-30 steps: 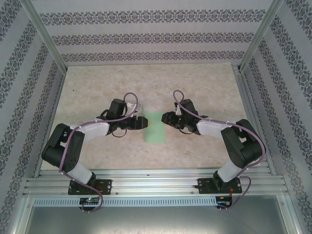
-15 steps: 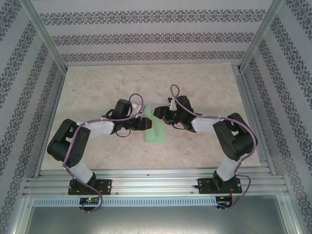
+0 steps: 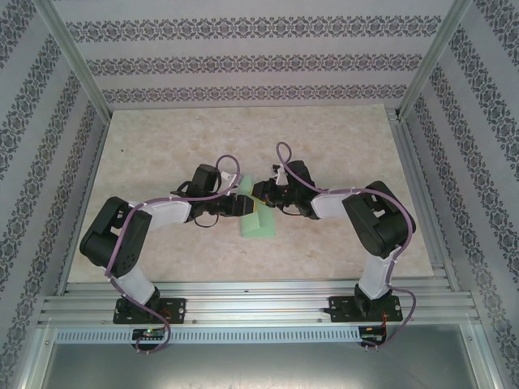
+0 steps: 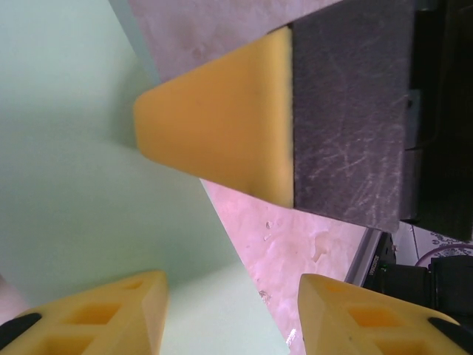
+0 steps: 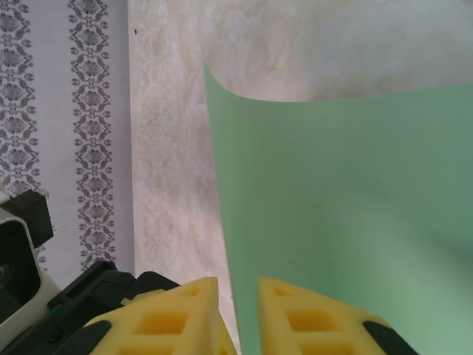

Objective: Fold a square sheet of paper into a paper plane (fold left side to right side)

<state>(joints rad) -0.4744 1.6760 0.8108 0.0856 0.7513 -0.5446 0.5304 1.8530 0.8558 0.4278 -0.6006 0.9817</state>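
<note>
At left gripper: spread open, clasping nothing, poised low over thin pale mint-green sheet of paper directly beneath its fingertips, likely to pin it for creasing. At right gripper: closing on but not yet gripping the sheet's raised edge between its pads, seemingly to carry it across. Below both, beige marbled tabletop; around, floral-striped wallpapered walls.

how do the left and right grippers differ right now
Opening: the left gripper has its fingers wide apart; the right gripper has them almost together. Paper: the sheet of paper spreads behind the left gripper's fingers, but its edge runs between the right gripper's. Both have yellow fingers.
</note>
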